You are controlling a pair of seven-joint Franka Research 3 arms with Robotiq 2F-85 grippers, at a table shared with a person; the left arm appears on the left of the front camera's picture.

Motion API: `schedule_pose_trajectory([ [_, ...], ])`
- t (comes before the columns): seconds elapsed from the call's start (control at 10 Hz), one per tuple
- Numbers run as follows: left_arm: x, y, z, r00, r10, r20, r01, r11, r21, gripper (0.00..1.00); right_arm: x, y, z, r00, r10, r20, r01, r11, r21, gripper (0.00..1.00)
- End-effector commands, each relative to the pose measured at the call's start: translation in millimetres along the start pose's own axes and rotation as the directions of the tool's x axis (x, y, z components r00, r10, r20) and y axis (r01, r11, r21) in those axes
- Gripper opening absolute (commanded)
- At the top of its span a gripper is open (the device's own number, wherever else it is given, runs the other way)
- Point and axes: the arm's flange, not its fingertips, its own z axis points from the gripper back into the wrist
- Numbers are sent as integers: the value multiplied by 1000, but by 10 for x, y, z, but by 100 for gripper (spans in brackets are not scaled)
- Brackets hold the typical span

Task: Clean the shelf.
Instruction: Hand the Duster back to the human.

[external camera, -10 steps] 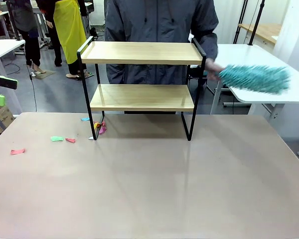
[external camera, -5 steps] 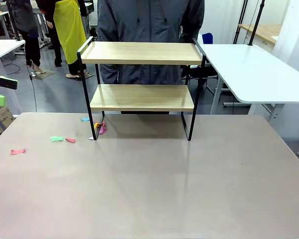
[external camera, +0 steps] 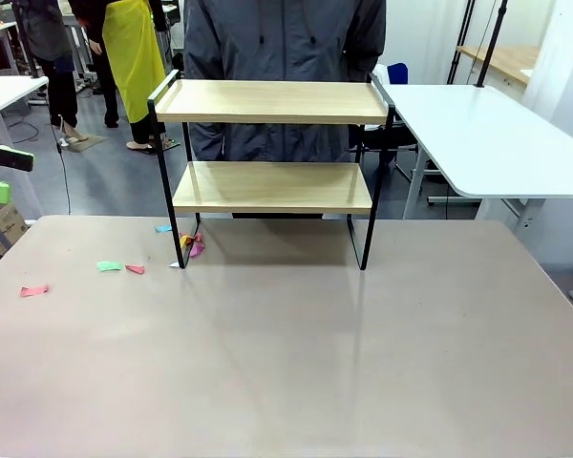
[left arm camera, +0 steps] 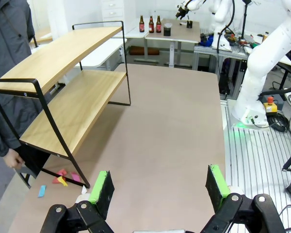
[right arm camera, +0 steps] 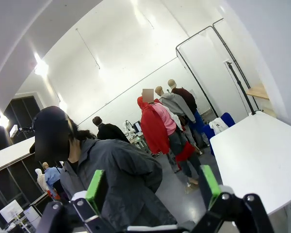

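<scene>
The shelf (external camera: 272,103) stands at the far side of the brown table, two bare light wooden boards in a thin black frame. The left wrist view shows the shelf (left arm camera: 68,104) from its end. Behind it stands a person in a dark grey jacket (external camera: 286,38), arms down behind the boards. My left gripper (left arm camera: 159,187) hangs open above the table, well off from the shelf, green pads wide apart. My right gripper (right arm camera: 150,187) is open too, raised and pointing out over the room toward the person.
Coloured paper scraps (external camera: 110,266) lie on the table left of the shelf, with a few (external camera: 191,244) at its front left leg. A white table (external camera: 487,143) stands at the right. Other people are in the background.
One second ago the person held a teal duster out to the right of the shelf. The duster and hand have since gone out of sight. The shelf has not moved.
</scene>
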Motion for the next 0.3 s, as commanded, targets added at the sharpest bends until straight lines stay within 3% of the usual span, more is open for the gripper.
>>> schedule_pose_trajectory([
  [0.0,20,25,-16,999,-19,26,19,1000,0,100,-29,5,39,1000,11,-2,-11,1000,0,100],
  [0.2,20,25,-16,999,-19,26,19,1000,0,100,-29,5,39,1000,11,-2,-11,1000,0,100],
])
